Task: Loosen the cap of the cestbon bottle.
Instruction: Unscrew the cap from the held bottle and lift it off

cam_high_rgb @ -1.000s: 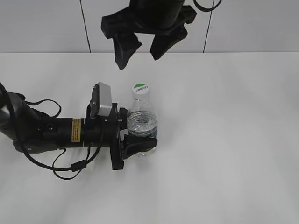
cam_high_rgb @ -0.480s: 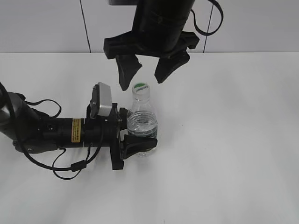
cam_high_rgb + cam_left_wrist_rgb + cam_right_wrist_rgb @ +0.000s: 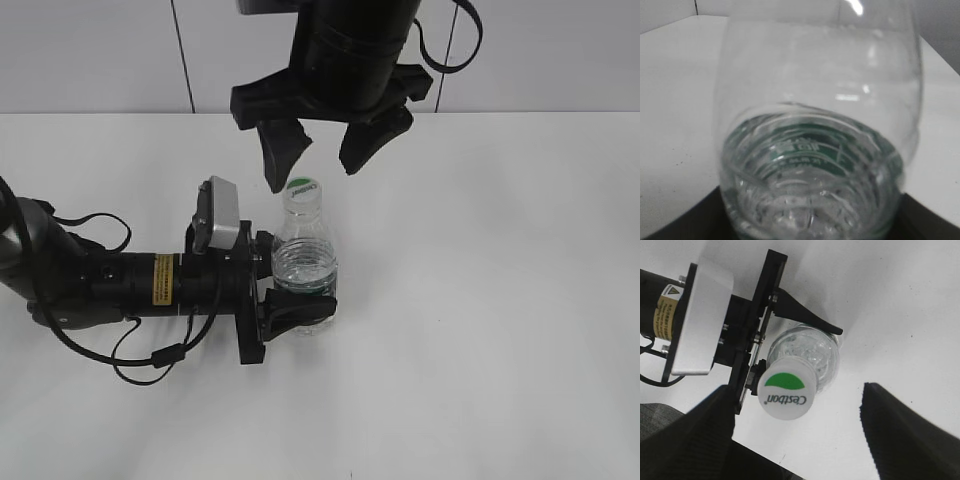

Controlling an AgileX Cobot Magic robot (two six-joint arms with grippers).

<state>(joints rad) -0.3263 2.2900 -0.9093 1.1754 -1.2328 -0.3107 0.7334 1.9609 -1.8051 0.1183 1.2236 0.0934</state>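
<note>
The clear cestbon bottle [image 3: 303, 270] stands upright on the white table, with its green label band low on the body. Its white cap [image 3: 302, 189] with the green patch sits on the neck. My left gripper [image 3: 296, 300] lies level along the table from the left and is shut on the bottle's lower body; the bottle fills the left wrist view [image 3: 815, 150]. My right gripper [image 3: 318, 165] hangs open just above the cap, fingers apart on either side, not touching it. In the right wrist view the cap [image 3: 788, 395] lies toward the left finger of the open jaws [image 3: 800, 435].
The left arm [image 3: 110, 280] with its cables lies across the table's left side. A white tiled wall [image 3: 100, 50] stands behind the table. Bare table surface [image 3: 500, 300] lies to the right of the bottle.
My right gripper has come down from high above to just over the cap, still open. The left gripper and the bottle have not moved.
</note>
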